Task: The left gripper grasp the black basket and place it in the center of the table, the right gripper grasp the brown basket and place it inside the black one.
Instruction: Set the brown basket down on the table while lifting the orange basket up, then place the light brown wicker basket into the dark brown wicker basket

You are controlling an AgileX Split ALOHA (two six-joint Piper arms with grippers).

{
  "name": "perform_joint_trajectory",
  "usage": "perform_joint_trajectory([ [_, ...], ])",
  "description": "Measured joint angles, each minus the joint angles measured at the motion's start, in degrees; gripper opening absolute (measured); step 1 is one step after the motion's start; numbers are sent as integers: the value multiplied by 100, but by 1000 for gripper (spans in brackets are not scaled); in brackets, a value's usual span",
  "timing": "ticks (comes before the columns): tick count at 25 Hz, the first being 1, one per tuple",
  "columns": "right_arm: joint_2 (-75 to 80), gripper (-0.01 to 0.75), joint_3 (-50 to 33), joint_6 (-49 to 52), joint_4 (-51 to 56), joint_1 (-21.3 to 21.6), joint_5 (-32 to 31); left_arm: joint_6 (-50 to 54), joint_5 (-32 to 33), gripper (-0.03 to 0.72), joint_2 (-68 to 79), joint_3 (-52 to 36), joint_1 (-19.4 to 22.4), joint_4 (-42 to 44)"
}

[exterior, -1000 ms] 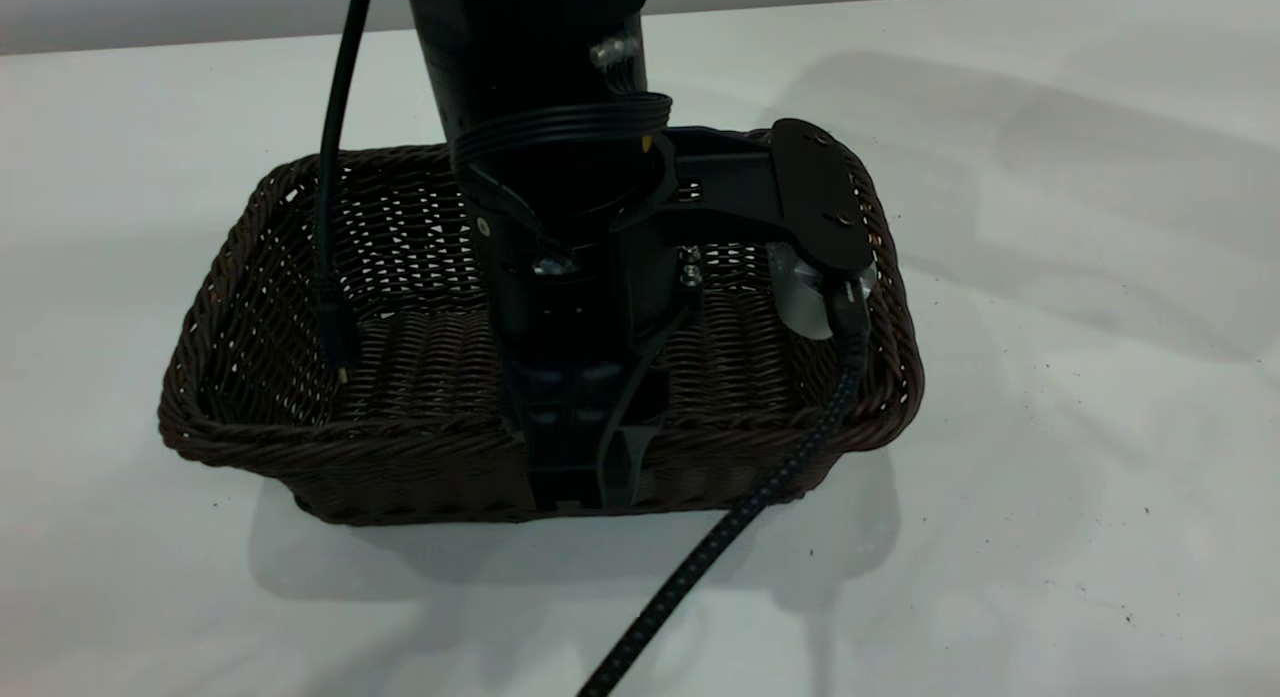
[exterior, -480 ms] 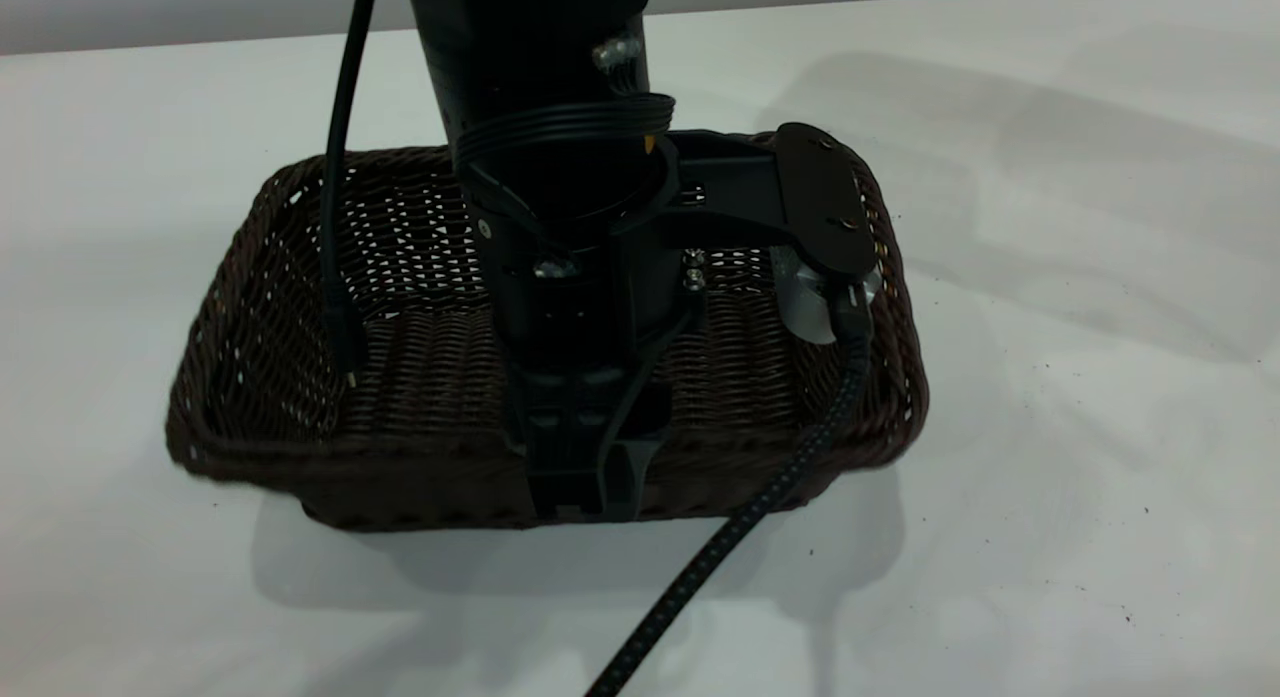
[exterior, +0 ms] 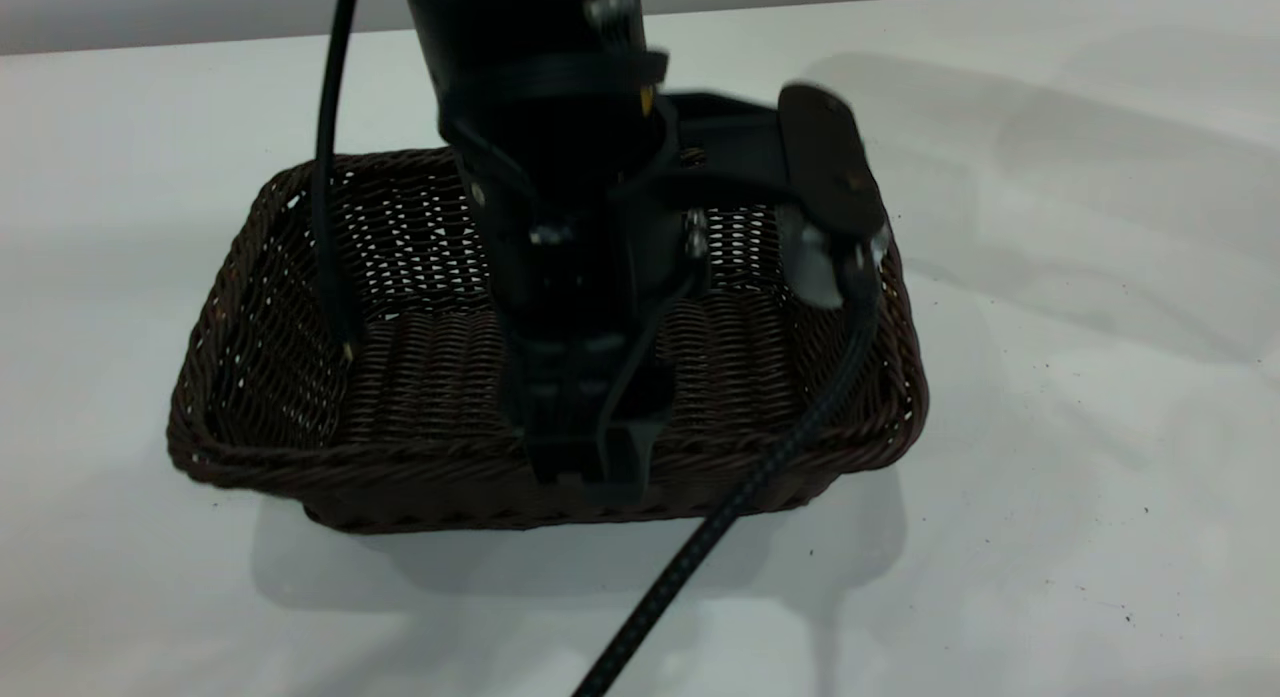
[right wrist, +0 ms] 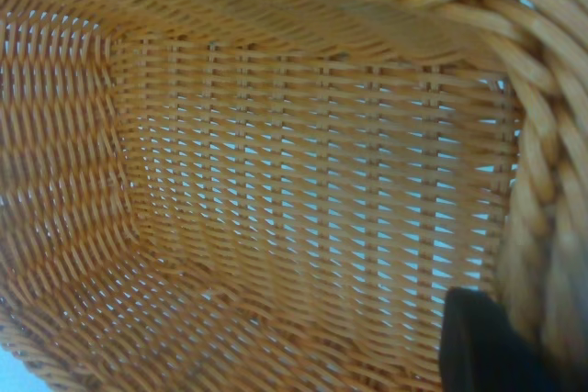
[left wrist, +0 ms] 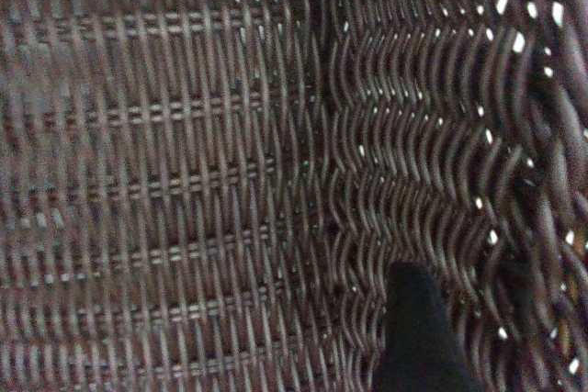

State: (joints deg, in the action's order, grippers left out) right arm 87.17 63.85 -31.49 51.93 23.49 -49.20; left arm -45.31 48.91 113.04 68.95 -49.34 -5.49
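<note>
Black basket sits flat on the table, its near long wall facing the outside camera, and my left gripper is down over the middle of that wall, one finger inside and, as far as I can judge, one outside. My left wrist camera shows only dark weave and the tip of one fingertip against the inner corner where floor meets wall. I cannot tell whether my fingers are clamped on the rim or already parted, because the arm's body hides the gap.

The main risk, as I read it, is lifting away while a finger is caught in the open weave: the light basket would tip or drag off its spot. The braided cable hanging across the rim could also snag and pull it.

On the other side, my right gripper is at the brown basket; I see one dark finger just inside its braided rim, with the interior filling the view. Whether it is closed on the rim I cannot tell. A weak grip there could let the basket swing or slip during the carry.
</note>
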Motion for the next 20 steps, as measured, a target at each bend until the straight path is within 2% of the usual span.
perform_joint_trajectory([
  [10, 0, 115, 0, 0, 0, 0, 0, -22, 9, 363, -710, 7, 0, 34],
  [15, 0, 115, 0, 0, -6, 0, -80, -509, -11, 364, -1188, 7, 0, 34],
  [20, 0, 115, 0, 19, -223, -5, -317, -754, -473, 353, -1849, 7, 6, 343],
])
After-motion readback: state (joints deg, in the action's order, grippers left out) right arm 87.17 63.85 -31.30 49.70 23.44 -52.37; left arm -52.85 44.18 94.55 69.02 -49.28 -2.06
